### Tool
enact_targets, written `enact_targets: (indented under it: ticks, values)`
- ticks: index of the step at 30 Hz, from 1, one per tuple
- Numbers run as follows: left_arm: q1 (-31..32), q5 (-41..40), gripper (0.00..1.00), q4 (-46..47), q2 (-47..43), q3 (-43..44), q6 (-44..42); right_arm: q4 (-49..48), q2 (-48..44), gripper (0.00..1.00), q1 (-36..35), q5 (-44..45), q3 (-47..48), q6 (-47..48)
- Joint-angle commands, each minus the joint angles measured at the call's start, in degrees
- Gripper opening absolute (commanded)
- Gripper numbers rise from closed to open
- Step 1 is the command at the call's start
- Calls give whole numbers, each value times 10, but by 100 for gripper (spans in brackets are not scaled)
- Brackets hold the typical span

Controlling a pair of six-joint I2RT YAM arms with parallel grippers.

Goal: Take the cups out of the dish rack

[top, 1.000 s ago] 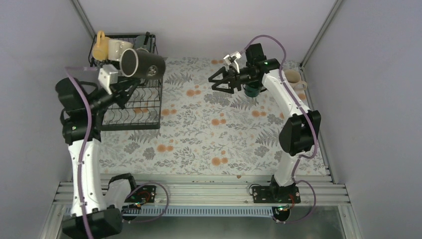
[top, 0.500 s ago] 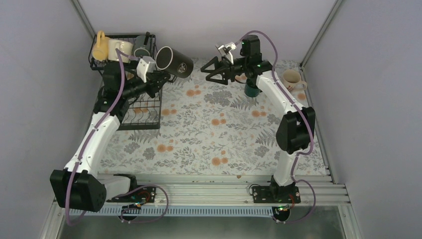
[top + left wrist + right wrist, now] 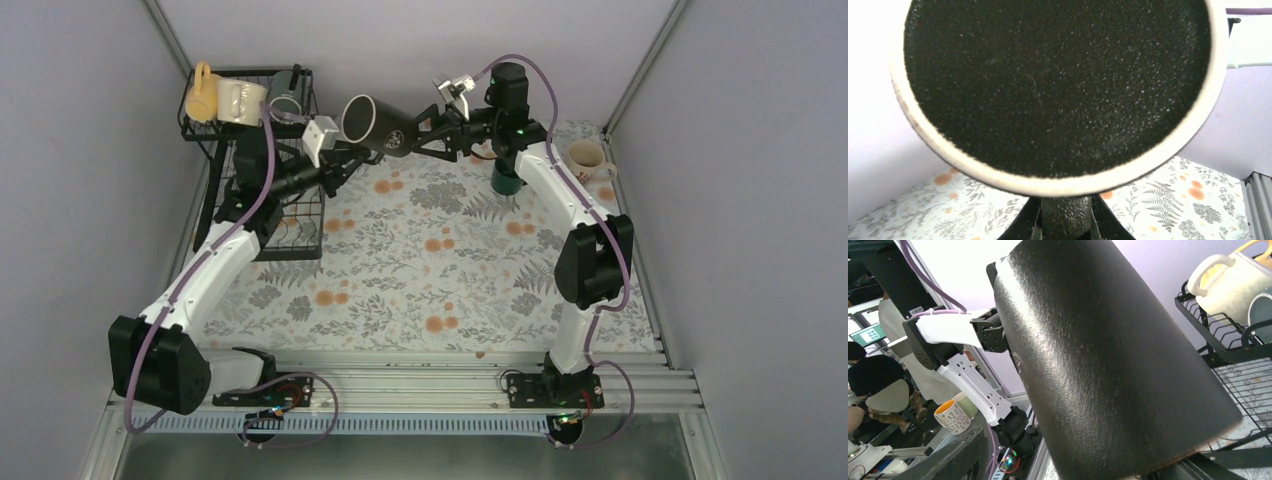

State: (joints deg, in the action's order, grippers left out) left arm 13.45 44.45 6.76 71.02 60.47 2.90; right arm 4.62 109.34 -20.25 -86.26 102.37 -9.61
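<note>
black mug (image 3: 378, 124) hangs in the air over the far middle of the bench (image 3: 400, 290), clenched in the left tool (image 3: 352, 152). the right tool (image 3: 422, 136) meets its base with jaws spread, released. the dish rack (image 3: 290, 215), far left, carries a yellow mug (image 3: 203, 95), a cream mug (image 3: 240, 99) and a dark grey mug (image 3: 285, 104) on its upper shelf. a dark green mug (image 3: 507, 181) and a beige mug (image 3: 588, 156) stand on the bench far right.

left wrist: the mug's mouth fills the view, and what looks like its handle is pinched between the fingers (image 3: 1024, 230).

right wrist: the mug's wall looms close.

this reads as a hand-over. next the right tool must close on the body before the left lets go.
</note>
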Motion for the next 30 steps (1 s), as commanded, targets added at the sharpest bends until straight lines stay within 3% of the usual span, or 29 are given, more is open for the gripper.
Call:
enact_targets:
  ticks: [1, 9, 13, 19, 26, 30]
  values:
    - [22, 10, 2, 118, 15, 4, 7, -64, -2, 74, -6, -2, 9, -53]
    - [30, 7, 2, 271, 34, -60, 15, -78, -5, 51, -8, -21, 6, -82]
    - [29, 25, 2, 343, 64, -84, 35, -78, -16, 43, -9, -23, 7, -87]
    - [30, 55, 2, 562, 114, -141, 89, -67, -23, 31, -9, -30, 15, -102]
    - [32, 93, 2, 679, 197, -128, 153, -32, -29, 19, -9, -39, 21, -94]
    - [34, 111, 2, 698, 223, -115, 170, -8, -38, 10, -9, -39, 23, -71]
